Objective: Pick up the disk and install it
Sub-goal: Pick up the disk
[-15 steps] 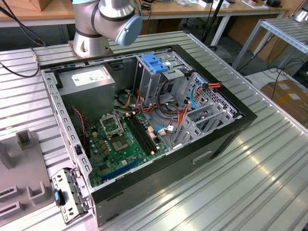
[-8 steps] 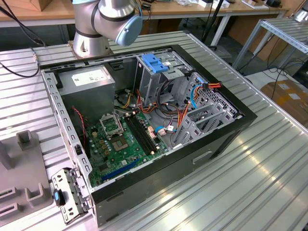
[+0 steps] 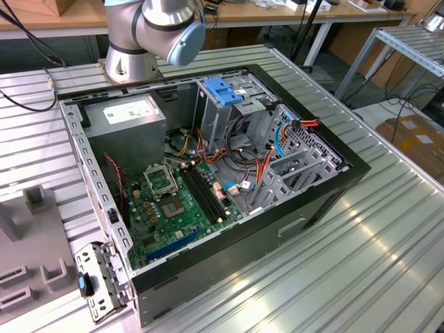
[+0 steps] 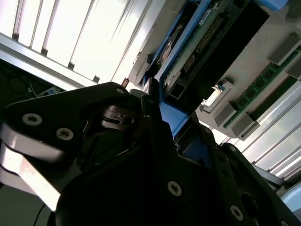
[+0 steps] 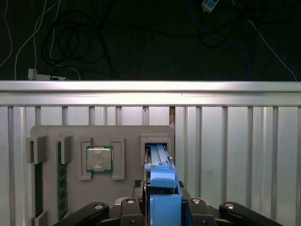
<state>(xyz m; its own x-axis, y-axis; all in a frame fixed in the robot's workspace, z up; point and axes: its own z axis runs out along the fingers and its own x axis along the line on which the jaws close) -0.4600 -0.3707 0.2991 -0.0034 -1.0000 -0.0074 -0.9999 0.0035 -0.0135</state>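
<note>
On the grey holder (image 5: 47, 134), beyond the memory sticks (image 5: 61, 181) and the processor (image 5: 99, 158), the disk (image 5: 157, 155) stands on edge in the holder's end slot, with the gripper (image 5: 164, 207) clamped on its blue rail.

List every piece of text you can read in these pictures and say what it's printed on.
None can be read.
White label on the power supply, exterior view: lines of print, too small to read.
Processor, first wrist view: markings on its metal lid, too small to read.
Disk, circuit-board side in the second wrist view: small marks, too blurred to read.
</note>
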